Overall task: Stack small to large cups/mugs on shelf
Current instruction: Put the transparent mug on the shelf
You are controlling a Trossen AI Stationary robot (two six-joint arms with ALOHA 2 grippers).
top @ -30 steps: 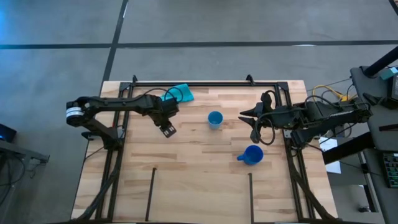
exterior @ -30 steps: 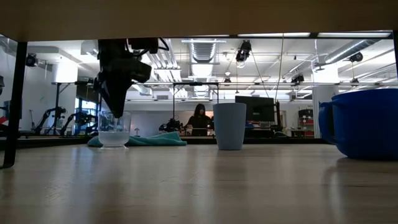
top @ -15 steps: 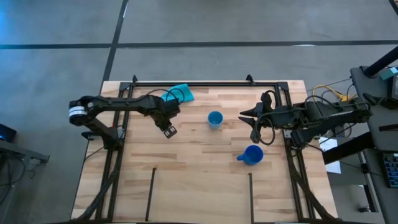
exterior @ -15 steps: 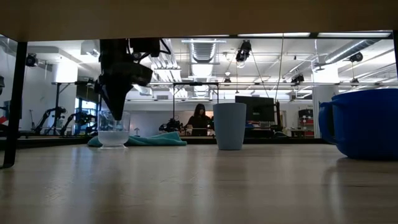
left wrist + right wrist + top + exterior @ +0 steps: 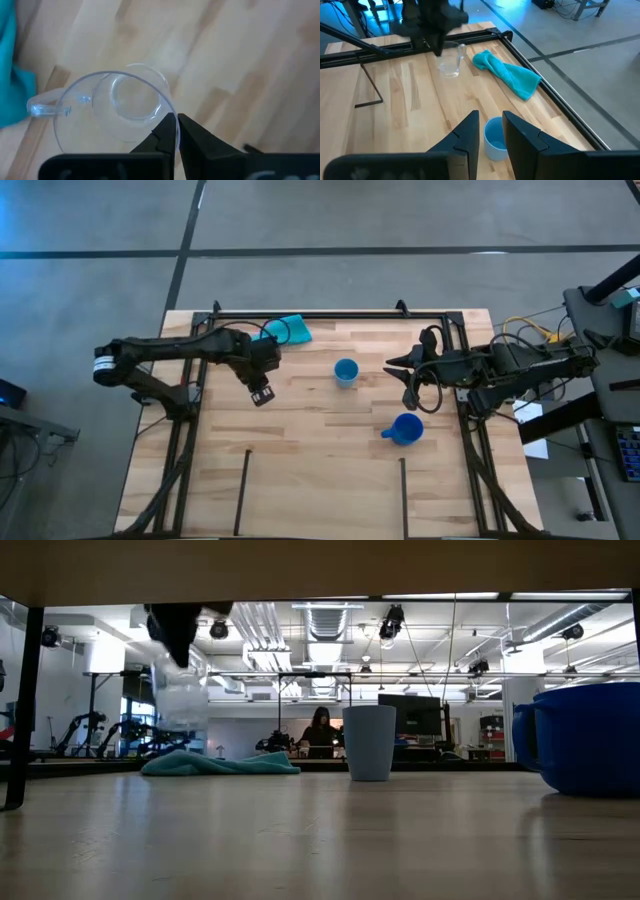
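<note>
The left gripper (image 5: 261,393) has lifted the clear cup (image 5: 183,700) off the table since half a second ago, jaws pinching its rim, so carrying toward the shelf (image 5: 320,500) can begin. Only the low view shows it airborne. The right gripper (image 5: 402,378) waits open near the light blue cup (image 5: 346,371) and dark blue mug (image 5: 404,428).

Even, shadow-poor overhead lighting is provided across the table (image 5: 330,450). In the low view, bright ceiling lights (image 5: 455,597) backlight the scene, and the dark blue mug (image 5: 590,738) is rendered blurred. The clear cup (image 5: 115,107) is softly focused in the left wrist view.
</note>
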